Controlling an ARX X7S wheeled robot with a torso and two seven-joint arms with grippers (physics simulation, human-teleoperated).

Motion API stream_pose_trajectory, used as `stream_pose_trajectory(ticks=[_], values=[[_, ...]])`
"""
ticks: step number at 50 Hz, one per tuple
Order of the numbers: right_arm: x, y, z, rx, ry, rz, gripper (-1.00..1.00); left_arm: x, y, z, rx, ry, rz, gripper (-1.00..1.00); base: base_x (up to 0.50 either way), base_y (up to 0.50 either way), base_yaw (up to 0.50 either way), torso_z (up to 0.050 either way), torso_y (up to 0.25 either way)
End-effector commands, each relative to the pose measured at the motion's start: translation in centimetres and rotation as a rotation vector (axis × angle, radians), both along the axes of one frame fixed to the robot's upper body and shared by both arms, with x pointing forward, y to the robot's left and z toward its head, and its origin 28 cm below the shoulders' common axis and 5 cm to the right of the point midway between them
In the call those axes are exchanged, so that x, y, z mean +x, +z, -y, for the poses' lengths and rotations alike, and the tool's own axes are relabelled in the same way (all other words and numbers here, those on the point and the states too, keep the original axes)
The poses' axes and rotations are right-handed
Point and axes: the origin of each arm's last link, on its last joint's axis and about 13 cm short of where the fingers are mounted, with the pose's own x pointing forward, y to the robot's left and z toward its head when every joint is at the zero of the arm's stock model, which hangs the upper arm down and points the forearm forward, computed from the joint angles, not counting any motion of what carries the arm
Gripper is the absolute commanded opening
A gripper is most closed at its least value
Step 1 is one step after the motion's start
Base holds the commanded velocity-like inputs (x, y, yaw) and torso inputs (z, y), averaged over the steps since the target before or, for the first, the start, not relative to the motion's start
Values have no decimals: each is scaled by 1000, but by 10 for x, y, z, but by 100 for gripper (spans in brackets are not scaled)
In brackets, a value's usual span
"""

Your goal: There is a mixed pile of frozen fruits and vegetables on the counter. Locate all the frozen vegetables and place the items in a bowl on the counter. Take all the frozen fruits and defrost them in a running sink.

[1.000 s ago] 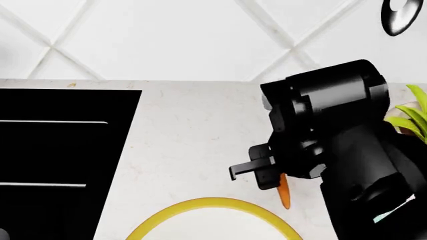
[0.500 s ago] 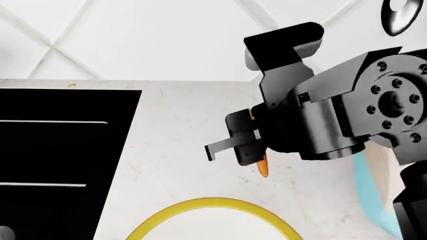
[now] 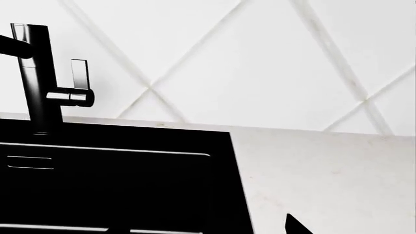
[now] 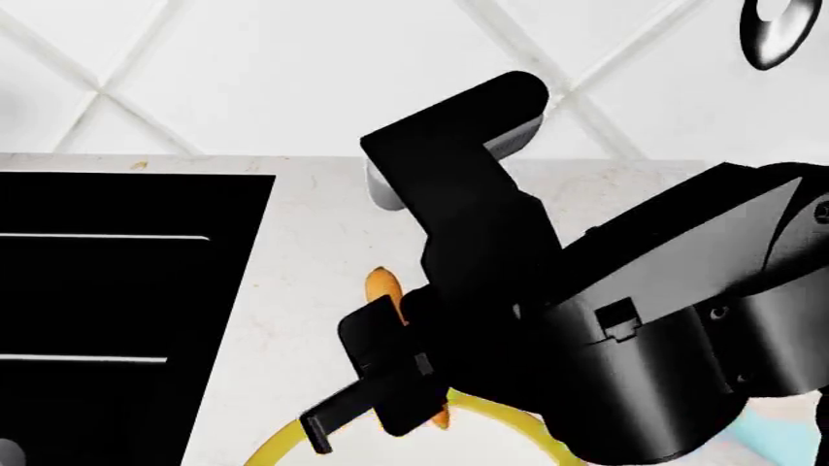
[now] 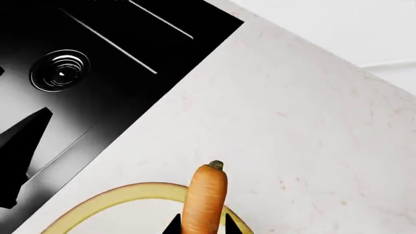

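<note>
My right gripper (image 5: pixel 200 228) pinches carrot (image 5: pixel 204 197), over bowl (image 5: pixel 110 195) rim, beside sink (image 5: pixel 78 73). Risk: release too early, carrot hits rim, rolls onto counter (image 5: pixel 312 126). Left gripper state: can't tell.

The counter (image 5: pixel 312 126) lies bare between the sink (image 5: pixel 85 63) and the bowl (image 5: pixel 117 197); a gripper could pass there. Over the bowl's yellow rim the right gripper (image 4: pixel 388 403), clamped on a carrot (image 5: pixel 204 200), blocks the way in from that side. Behind the sink, the faucet (image 3: pixel 39 83) stands against the tiled wall (image 3: pixel 260 58), which closes off the counter's back.
</note>
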Motion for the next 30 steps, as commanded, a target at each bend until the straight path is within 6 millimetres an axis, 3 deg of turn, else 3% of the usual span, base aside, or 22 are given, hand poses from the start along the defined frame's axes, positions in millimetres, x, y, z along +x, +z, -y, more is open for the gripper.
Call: stream_pose_trajectory(ticks=[1, 20, 30], values=[[-18, -10, -7, -18, 75, -55, -100, -4, -1, -2, 2, 0, 1, 100, 0, 0, 0, 0, 0], [-19, -46, -17, -75, 123, -179, -100, 4, 2, 2, 3, 10, 6, 100, 0, 0, 0, 0, 0], [-22, -58, -20, -96, 137, -225, -100, -1, 2, -3, 1, 14, 7, 100, 0, 0, 0, 0, 0]])
